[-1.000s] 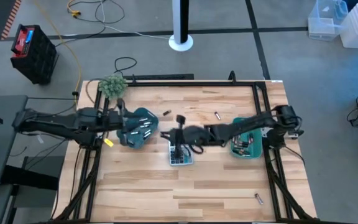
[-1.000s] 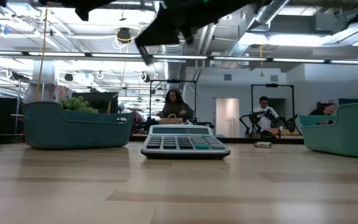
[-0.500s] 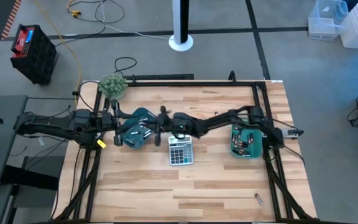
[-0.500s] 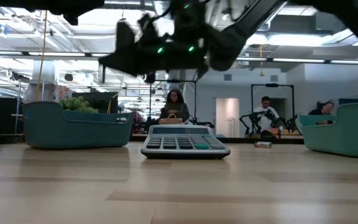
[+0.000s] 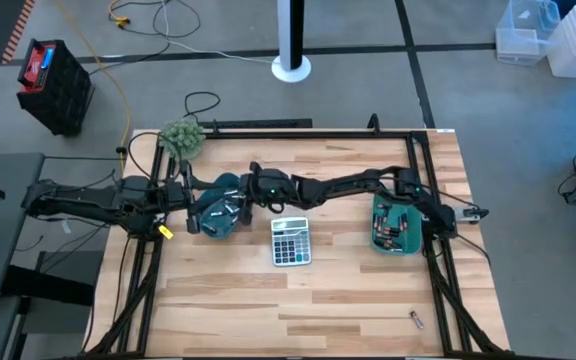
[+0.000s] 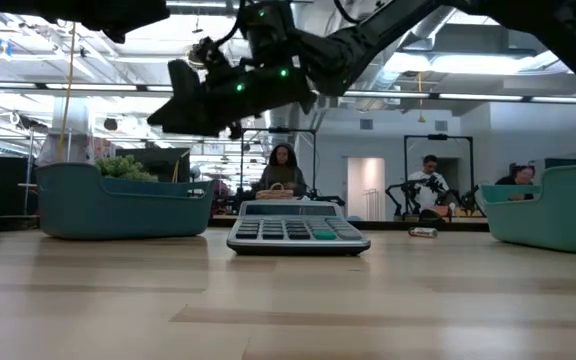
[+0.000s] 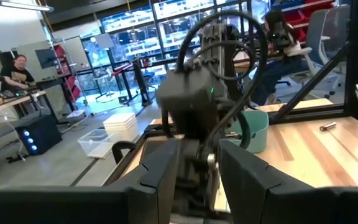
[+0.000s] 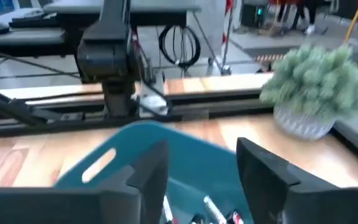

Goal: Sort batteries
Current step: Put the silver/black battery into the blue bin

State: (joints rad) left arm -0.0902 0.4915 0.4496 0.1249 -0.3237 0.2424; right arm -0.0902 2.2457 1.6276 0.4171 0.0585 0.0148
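1. Teal plastic holds most of the sorted cells: the left teal plastic tray point(image 5: 220, 203), left of centre in the high view, contains several small silvery cylindrical batteries point(image 5: 230, 207), and the right teal plastic tray point(image 5: 396, 226), at centre right, contains a denser pile of dark and copper-toned batteries point(image 5: 392, 232).
2. The right gripper point(image 5: 251, 188) reaches across the light wooden table point(image 5: 348, 290) and hangs over the right edge of the left tray. In the right wrist view its two dark fingers point(image 8: 148, 168) stand apart with nothing between them, so this claw looks released, directly above the cells in the tray.
3. The left gripper point(image 5: 190, 197) waits at the left edge of the same tray. Its fingers point(image 7: 160, 177) show a gap with nothing visible in it, so it seems partly open and empty.
4. Some cells are not sorted yet: one dark loose battery point(image 5: 268, 181) and one more point(image 5: 349, 185) lie on the wood in the upper middle of the high view, and a silvery one point(image 5: 416, 319) lies near the lower right.
5. The grey calculator point(image 5: 290, 241) rests at the centre, and a small green potted plant point(image 5: 181, 137) stands at the upper left corner of the table.
6. As a judgement, the task is well advanced, with about three batteries left to collect.
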